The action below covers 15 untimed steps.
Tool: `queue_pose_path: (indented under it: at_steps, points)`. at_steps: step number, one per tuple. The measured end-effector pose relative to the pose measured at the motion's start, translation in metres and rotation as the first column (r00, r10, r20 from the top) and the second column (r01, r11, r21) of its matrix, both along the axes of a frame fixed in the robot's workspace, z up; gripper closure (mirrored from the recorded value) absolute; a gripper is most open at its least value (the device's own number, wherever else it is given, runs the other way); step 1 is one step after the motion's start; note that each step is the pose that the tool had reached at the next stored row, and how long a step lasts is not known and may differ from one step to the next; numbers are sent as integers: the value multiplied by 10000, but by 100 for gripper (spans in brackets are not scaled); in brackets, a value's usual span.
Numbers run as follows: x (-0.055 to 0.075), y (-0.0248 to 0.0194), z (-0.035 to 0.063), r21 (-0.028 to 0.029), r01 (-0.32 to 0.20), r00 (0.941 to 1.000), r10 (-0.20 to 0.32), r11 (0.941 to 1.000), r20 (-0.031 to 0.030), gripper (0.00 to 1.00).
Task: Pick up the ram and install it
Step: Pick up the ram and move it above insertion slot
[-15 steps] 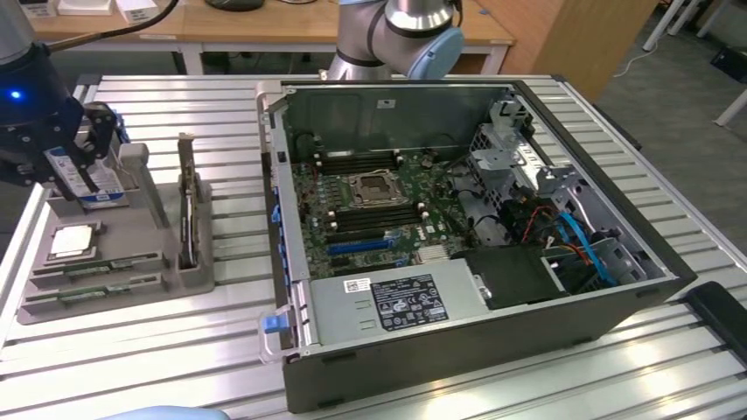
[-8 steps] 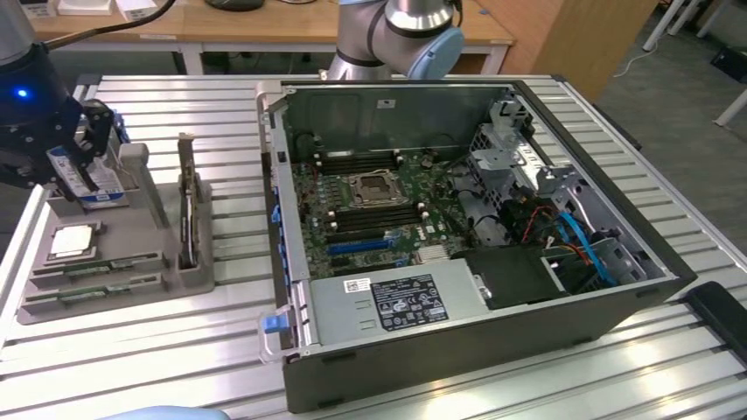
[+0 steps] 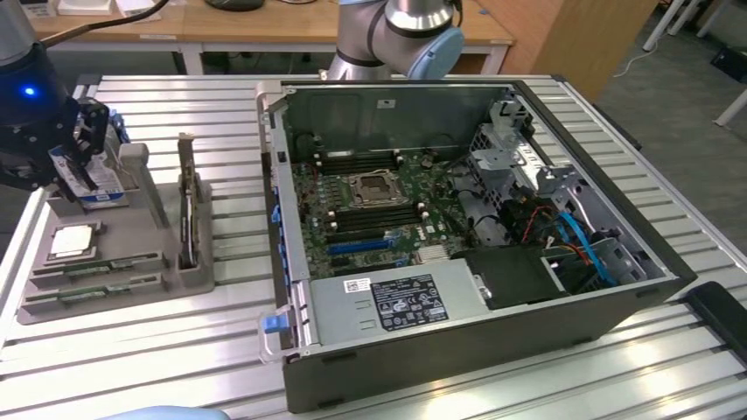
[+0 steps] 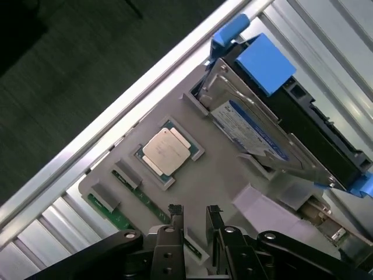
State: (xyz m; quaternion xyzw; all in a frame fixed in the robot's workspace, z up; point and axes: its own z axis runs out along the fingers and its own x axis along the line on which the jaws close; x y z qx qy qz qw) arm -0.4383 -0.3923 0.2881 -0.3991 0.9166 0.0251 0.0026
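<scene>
Pickup is the step in hand, judging by where things lie. The gripper [image 4: 193, 211] hangs over the tray [image 4: 221, 175], jaws partly apart with a clear gap and nothing held between them. One ram [image 4: 140, 195] stick stands on its long edge in a narrow slot at the tray's edge, running under the fingertips [image 4: 175, 210]. A second stick [image 4: 112, 214] lies in the next slot, closer to the tray's rim. Whether a fingertip touches the nearer stick cannot be told. It looks to be above it and apart.

On the tray too are the processor [image 4: 167, 150], in its square pocket near the ram slots, and the hard drive [image 4: 250, 131], propped upright toward the tray's far end. In the exterior view the open case [image 3: 467, 245] stands well apart from the tray, and the board's socket [image 3: 371, 185] has long memory slots on either side.

In my judgement a grasp here calls for the jaws to straddle the stick across its thin faces, centred along its length, then go straight down into the slot without catching the slot walls. The stick is thin and light. It would likely tilt if gripped near one end.
</scene>
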Motion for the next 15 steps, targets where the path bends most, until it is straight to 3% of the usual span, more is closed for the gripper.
queue_pose_path:
  at_steps: [4,8,12,15]
  points:
    - [0,0,-1,-1,-730,9973,730,9973,0,71]
    - [0,0,-2,0,-1445,9895,1445,9895,0,71]
    - [0,0,-3,0,-2168,9762,2168,9762,0,71]
    - [0,0,-4,0,-2692,9631,2692,9631,0,71]
